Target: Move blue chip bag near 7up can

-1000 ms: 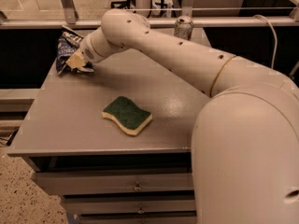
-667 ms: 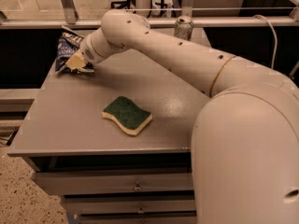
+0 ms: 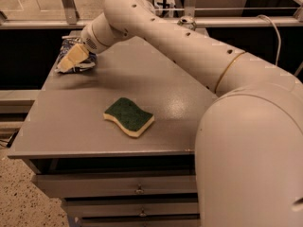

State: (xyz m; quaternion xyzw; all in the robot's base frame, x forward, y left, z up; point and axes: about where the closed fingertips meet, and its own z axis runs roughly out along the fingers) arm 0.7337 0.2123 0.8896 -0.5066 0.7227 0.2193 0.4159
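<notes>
A: The claw (image 3: 71, 60) is out at the far-left corner of the flat grey table (image 3: 71, 122), right at the crinkly dark-blue chip bag (image 3: 67, 48) — gripping it or not, I can't tell from here.

B: And the shiny-topped silver-and-green soda can (image 3: 187, 21)?

A: Back edge, well apart to the bag's right, peeking over the smooth white arm (image 3: 180, 37). So the carry should run rightward along the back — the soft green-and-yellow sponge (image 3: 129, 116) lies nearer us, off that line, I reckon.
</notes>
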